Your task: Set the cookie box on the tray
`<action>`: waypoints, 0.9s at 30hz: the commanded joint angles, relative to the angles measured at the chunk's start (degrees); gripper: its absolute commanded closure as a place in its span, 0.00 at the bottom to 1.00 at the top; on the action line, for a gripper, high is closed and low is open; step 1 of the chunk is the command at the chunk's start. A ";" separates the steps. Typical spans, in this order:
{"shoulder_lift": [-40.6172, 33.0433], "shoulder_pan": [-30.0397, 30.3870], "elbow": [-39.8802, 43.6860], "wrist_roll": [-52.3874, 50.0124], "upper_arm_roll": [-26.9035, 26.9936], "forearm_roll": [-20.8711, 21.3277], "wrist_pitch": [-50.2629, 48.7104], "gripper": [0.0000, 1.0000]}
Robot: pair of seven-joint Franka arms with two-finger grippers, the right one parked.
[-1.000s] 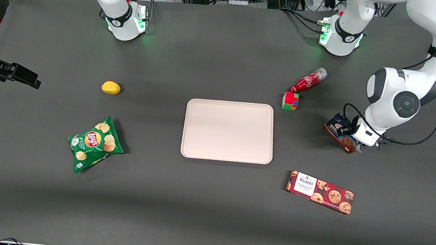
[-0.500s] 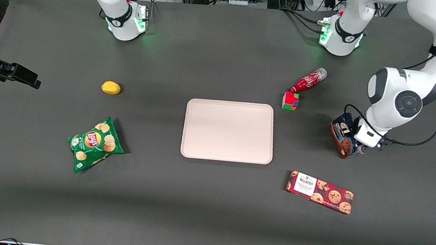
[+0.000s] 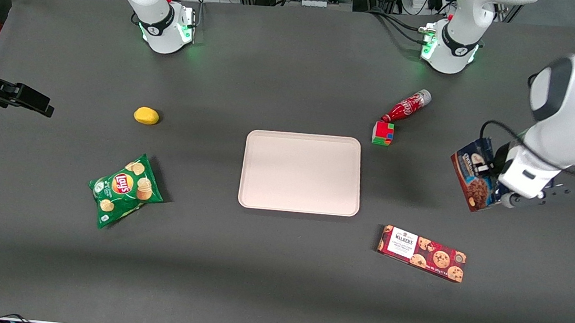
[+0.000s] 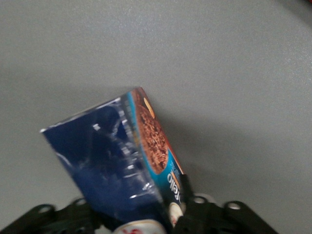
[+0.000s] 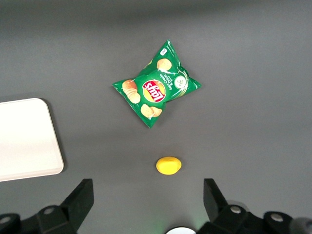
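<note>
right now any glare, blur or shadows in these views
Front view: green glow at the arm bases, a soft shadow beside the tray. Left wrist view: glare streaks on the cookie box's wrap, held in the gripper, slightly blurred. Right wrist view: even, dim light.

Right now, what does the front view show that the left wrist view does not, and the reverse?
Only the front view shows the tray, red Walkers box, chips bag and lemon. Only the left wrist view shows the cookie box's plain blue side close up. Both show the gripper shut on the cookie box, lifted above the table.
</note>
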 commanded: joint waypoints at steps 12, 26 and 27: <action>4.65 -0.58 13.52 -1.84 -14.39 -3.92 -9.17 0.96; 20.65 -1.89 14.67 -12.30 -23.80 0.47 5.15 0.96; 21.26 -1.81 14.49 -12.21 -23.80 0.56 5.76 0.95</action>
